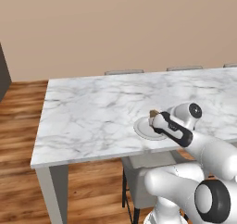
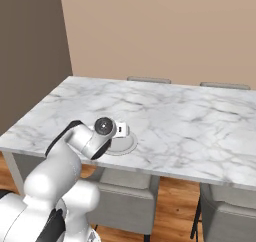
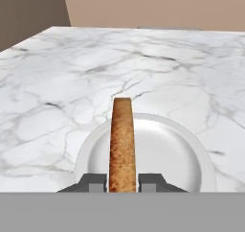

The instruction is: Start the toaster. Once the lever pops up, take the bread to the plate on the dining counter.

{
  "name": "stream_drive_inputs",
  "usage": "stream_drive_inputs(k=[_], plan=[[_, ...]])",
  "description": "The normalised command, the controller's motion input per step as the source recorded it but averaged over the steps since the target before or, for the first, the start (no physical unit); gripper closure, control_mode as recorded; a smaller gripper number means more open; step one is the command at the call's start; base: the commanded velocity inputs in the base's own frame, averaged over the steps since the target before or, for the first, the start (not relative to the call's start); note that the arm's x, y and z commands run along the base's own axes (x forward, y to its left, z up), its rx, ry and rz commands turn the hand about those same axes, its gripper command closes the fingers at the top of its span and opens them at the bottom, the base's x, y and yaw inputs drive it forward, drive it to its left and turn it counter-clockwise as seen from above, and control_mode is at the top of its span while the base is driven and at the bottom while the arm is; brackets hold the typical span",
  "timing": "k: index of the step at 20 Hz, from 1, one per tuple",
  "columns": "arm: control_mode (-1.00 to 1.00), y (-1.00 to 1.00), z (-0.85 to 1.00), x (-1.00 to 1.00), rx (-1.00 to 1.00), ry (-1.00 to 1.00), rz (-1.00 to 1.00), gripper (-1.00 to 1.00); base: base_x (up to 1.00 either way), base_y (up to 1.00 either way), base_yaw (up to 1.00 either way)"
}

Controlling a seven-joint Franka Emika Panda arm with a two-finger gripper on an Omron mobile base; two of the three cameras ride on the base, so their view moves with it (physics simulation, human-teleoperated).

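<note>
The bread (image 3: 121,145) is pinched edge-on in the claw (image 3: 122,182), held over the plate (image 3: 167,152) near the front edge of the marble surface (image 1: 92,112). Grey chairs (image 2: 127,198) are tucked beneath it. In the base views the plate is largely hidden by the wrist, and whether bread and plate touch cannot be told.

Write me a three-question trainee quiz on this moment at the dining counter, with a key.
1. True or false: the hand is shut on the bread.
2. What lies right below the bread: A) the plate, B) bare marble, C) a chair?
3. Fill in: the plate sits near the ____ edge of the dining counter, the side where the robot stands.

Key: 1 true; 2 A; 3 near.
</note>
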Motion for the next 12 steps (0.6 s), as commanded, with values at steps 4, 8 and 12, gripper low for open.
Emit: stream_drive_inputs(k=[4,8,12], plan=[[-1.00,0.00,-0.06,0.00,0.00,0.00,0.00,1.00,0.00,0.00,0.00],[-1.00,0.00,-0.10,0.02,0.00,0.00,0.00,1.00,0.00,0.00,0.00],[-1.00,0.00,-0.17,0.03,0.00,0.00,0.01,1.00,0.00,0.00,0.00]])
